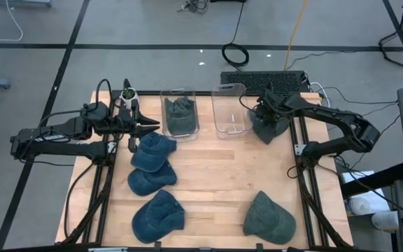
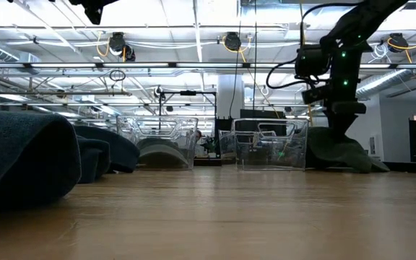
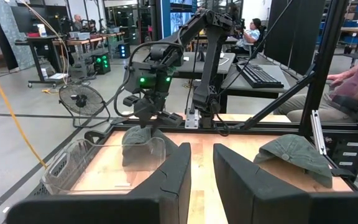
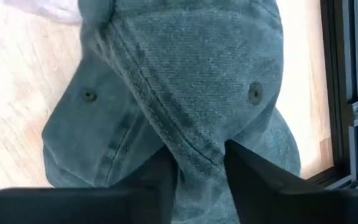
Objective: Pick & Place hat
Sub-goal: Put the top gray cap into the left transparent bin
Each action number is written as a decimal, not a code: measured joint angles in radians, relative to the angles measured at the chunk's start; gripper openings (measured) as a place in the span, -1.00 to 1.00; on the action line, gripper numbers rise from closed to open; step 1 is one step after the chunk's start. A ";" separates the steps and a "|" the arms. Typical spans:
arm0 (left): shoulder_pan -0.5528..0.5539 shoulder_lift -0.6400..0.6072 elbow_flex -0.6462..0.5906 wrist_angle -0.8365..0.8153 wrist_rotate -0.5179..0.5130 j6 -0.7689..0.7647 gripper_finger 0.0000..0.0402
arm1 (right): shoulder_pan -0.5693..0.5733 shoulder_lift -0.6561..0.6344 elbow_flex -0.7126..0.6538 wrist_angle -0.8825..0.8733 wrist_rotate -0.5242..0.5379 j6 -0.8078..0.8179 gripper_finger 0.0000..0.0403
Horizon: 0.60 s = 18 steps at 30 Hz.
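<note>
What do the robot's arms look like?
Both arms are black and jointed, with black cables looped along them. The left arm ends in a pointed black gripper. The right arm has small green lights near its gripper.

Blue denim hats [image 1: 152, 150], grey-green hats [image 1: 269, 215], clear bins [image 1: 230, 108], pale wooden table [image 1: 215, 175]

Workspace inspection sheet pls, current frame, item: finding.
Surface: wooden table, bare in the middle.
Job's things: six hats; one in the left clear bin, right clear bin empty, grey-green hat beside it.
Clutter: small white object at the table's back left.
Grippers: right gripper pinching a fold of the grey-green hat; left gripper hovering by the blue hats.
Cables: coiled on the floor.
Surroundings: keyboard behind table; people at desks.
</note>
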 joint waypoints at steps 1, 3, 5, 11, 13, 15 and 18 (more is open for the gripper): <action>0.000 0.000 0.000 0.000 0.000 0.000 -0.62 | 0.000 -0.002 0.000 0.000 0.000 -0.007 -0.51; 0.000 0.000 0.000 0.000 0.000 0.000 -0.62 | 0.000 -0.003 0.000 0.000 0.001 -0.027 -0.65; 0.000 0.000 0.000 0.000 0.000 0.000 -0.62 | 0.000 -0.003 0.000 0.000 0.002 -0.047 -0.80; 0.000 0.000 0.000 0.000 0.000 0.000 -0.62 | 0.000 -0.003 0.000 -0.001 0.007 -0.076 -0.95; 0.000 0.000 0.000 0.000 0.000 0.000 -0.62 | 0.000 -0.003 0.000 -0.002 0.038 -0.076 -0.98; 0.000 0.000 0.000 0.000 0.000 0.000 -0.62 | 0.000 -0.006 0.000 -0.009 0.081 -0.075 -0.98; 0.000 0.000 0.000 0.000 0.000 0.000 -0.62 | 0.000 -0.027 0.000 -0.017 0.126 -0.061 -0.99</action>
